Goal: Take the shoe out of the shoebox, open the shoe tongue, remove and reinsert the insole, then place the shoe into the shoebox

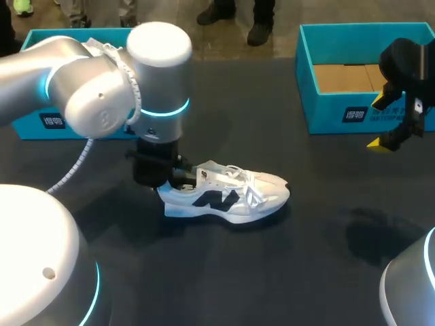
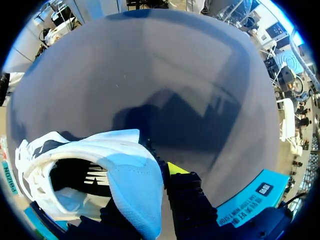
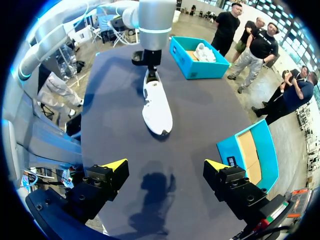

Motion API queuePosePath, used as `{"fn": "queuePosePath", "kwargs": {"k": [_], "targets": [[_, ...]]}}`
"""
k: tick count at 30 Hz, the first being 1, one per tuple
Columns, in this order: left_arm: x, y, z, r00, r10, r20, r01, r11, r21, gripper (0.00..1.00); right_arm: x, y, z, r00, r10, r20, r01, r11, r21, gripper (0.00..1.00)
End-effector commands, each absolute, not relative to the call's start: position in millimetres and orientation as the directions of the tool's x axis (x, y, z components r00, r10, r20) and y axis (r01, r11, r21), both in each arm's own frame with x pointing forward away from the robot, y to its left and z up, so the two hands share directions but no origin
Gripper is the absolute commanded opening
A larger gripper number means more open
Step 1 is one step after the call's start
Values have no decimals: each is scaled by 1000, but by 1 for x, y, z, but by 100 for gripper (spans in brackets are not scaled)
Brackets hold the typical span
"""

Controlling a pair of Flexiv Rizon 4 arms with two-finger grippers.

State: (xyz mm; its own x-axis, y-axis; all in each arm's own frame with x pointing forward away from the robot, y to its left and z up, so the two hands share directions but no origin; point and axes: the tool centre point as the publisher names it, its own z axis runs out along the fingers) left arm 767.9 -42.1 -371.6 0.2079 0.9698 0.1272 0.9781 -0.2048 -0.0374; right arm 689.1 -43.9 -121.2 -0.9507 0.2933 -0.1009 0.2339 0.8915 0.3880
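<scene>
Head view: shoe [image 1: 228,197] on bench [image 1: 306,272], outside shoebox [image 1: 353,112]. Left wrist view: left pincer [image 2: 144,199] clenched on shoe heel. Light, soft upper, stiffer heel, likely best hold there. Right wrist view: right pincer [image 3: 167,169] released, well apart from shoe.

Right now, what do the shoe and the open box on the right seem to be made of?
The shoe: white upper, seemingly soft synthetic fabric, matte, since its heel collar looks padded; thick white sole, probably foam. The box: cardboard, seen in the bare brown floor inside; its walls carry a smooth teal printed coat.
</scene>
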Motion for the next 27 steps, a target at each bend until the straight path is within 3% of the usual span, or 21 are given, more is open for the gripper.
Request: {"fn": "queuePosePath", "kwargs": {"k": [1, 11, 15, 19, 24, 27], "targets": [[773, -47, -382, 197, 971, 132, 980, -193, -42, 0, 692, -43, -121, -952, 292, -97, 235, 893, 384, 100], [769, -43, -396, 176, 976, 129, 984, -171, -55, 0, 692, -43, -121, -952, 292, -97, 235, 893, 384, 100], [769, -45, -398, 177, 976, 126, 983, -171, -62, 36, 692, -43, -121, -952, 292, -97, 235, 893, 384, 100], [766, -47, -397, 182, 976, 123, 982, -175, -64, 59, 692, -43, -121, -952, 292, -97, 235, 893, 384, 100], [763, -47, -390, 179, 978, 104, 983, -174, -57, 78, 692, -43, -121, -952, 292, -97, 235, 893, 384, 100], [761, -46, -379, 164, 983, 80, 986, -161, -41, 97, 692, -43, -121, -952, 292, -97, 235, 893, 384, 100]]}}
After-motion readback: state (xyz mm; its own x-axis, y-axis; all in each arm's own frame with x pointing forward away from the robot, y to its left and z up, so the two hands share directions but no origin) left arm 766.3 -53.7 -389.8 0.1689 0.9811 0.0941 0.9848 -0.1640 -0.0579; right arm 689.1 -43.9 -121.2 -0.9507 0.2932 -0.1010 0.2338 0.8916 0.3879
